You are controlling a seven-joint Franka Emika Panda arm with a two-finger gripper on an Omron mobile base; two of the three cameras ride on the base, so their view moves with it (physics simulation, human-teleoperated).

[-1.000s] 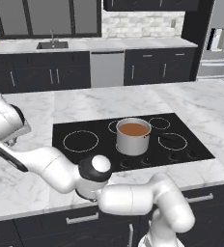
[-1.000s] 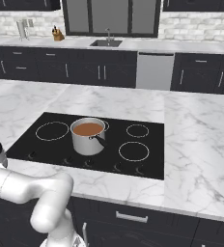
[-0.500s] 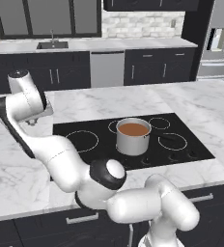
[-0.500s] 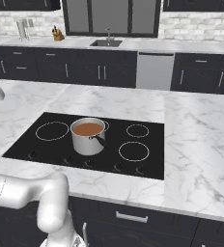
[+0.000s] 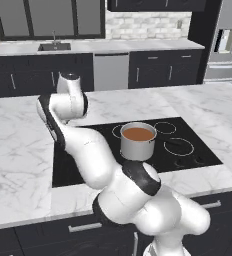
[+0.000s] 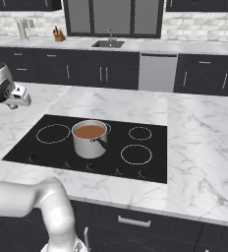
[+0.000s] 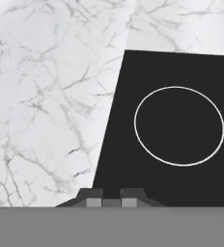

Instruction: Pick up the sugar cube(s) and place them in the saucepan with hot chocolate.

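Marble island counter (image 5: 18, 150) with black cooktop (image 5: 198, 157) set in it, dark cabinets and sink wall behind. White arm (image 5: 88, 150) has swung in over the last second. It was far out over the counter's left end and now stands over the cooktop's left edge, with its hand well left of the pan. Saucepan (image 5: 138, 147) hasn't shifted: upright on a middle burner, hot chocolate (image 5: 139, 134) flat and full-width inside. Likely a carry toward the pan, with the drop not yet done.

Hand view looks down at the seam between counter and cooktop, with one burner ring (image 7: 135, 123) ahead. Gripper (image 7: 111, 200) sits at the bottom edge, fingers (image 7: 93, 198) pressed nearly together. Their tips are in view just above the hand's grey band, but whether a sugar cube is pinched between them cannot be told. In the left base view the arm's own bulk covers the cooktop's left half. The sugar cubes are too small to place anywhere on the counter.
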